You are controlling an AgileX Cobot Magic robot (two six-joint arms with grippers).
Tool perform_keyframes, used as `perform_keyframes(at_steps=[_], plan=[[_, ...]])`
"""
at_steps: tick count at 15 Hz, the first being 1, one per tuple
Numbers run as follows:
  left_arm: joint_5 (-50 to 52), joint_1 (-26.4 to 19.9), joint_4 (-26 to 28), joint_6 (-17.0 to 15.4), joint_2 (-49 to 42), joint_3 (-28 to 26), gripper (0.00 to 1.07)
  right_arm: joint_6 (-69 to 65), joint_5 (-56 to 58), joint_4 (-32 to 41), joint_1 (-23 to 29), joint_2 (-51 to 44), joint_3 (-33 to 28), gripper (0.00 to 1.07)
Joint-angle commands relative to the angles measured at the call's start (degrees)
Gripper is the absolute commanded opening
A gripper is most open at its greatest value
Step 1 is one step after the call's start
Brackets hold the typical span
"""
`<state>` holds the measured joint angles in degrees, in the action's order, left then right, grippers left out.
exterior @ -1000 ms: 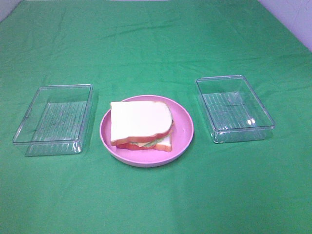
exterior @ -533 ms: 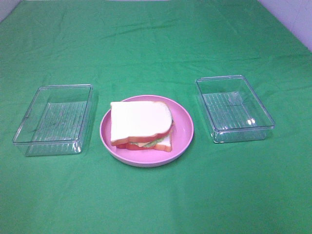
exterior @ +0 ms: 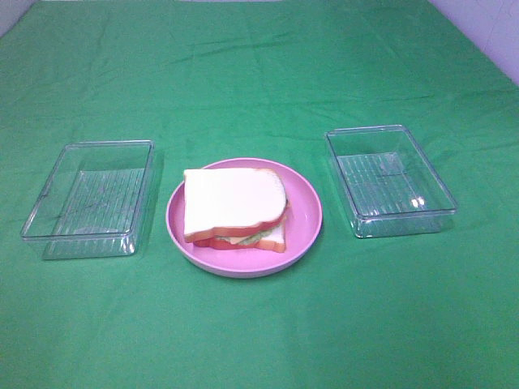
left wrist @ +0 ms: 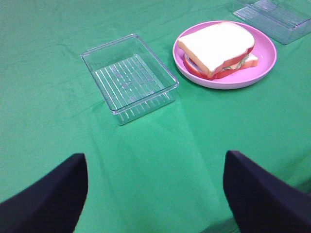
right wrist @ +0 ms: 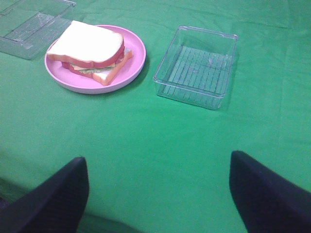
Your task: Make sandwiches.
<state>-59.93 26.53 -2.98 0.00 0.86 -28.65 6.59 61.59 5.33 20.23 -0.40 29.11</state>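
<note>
A stacked sandwich [exterior: 235, 207] lies on a round pink plate [exterior: 306, 212] at the middle of the green cloth. A white bread slice is on top, with red, yellow and green layers and a second slice under it. It also shows in the left wrist view [left wrist: 218, 48] and the right wrist view [right wrist: 90, 50]. My left gripper [left wrist: 155, 194] is open and empty, well short of the plate, high over the cloth. My right gripper [right wrist: 158, 196] is open and empty too, away from the plate. Neither gripper shows in the high view.
An empty clear plastic tray [exterior: 89, 197] stands left of the plate and another [exterior: 389, 179] stands right of it. Both show in the wrist views, the left tray [left wrist: 129, 77] and the right tray [right wrist: 197, 66]. Green cloth covers the table.
</note>
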Motion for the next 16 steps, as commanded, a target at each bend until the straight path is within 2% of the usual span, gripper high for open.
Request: perform_keyframes(at_steps=[1, 5, 6, 7, 12, 14, 16], plan=[[0.06, 0.11, 0.23, -0.34, -0.34, 0.06, 0.74, 0.29, -0.69, 0.0, -0.23, 0.11, -0.17, 0.76], [0.06, -1.03, 0.23, -0.34, -0.34, 0.06, 0.74, 0.29, -0.69, 0.11, -0.23, 0.11, -0.17, 0.76], [0.06, -6.88, 0.23, -0.34, -0.34, 0.06, 0.74, 0.29, -0.69, 0.06, -2.06, 0.11, -0.17, 0.76], [0.06, -10.71, 0.23, -0.34, -0.34, 0.06, 0.74, 0.29, -0.69, 0.11, -4.24, 0.11, -0.17, 0.76], [0.06, -24.01, 0.23, -0.34, -0.34, 0.06, 0.74, 0.29, -0.69, 0.11, -17.93, 0.11, -0.17, 0.76], [0.06, -26.99, 0.23, -0.34, -0.4, 0.06, 0.74, 0.29, -0.69, 0.11, -20.23, 0.11, -0.17, 0.76], [0.06, -27.04, 0.23, -0.34, -2.12, 0.06, 0.74, 0.29, -0.69, 0.11, -20.11, 0.11, -0.17, 0.76]])
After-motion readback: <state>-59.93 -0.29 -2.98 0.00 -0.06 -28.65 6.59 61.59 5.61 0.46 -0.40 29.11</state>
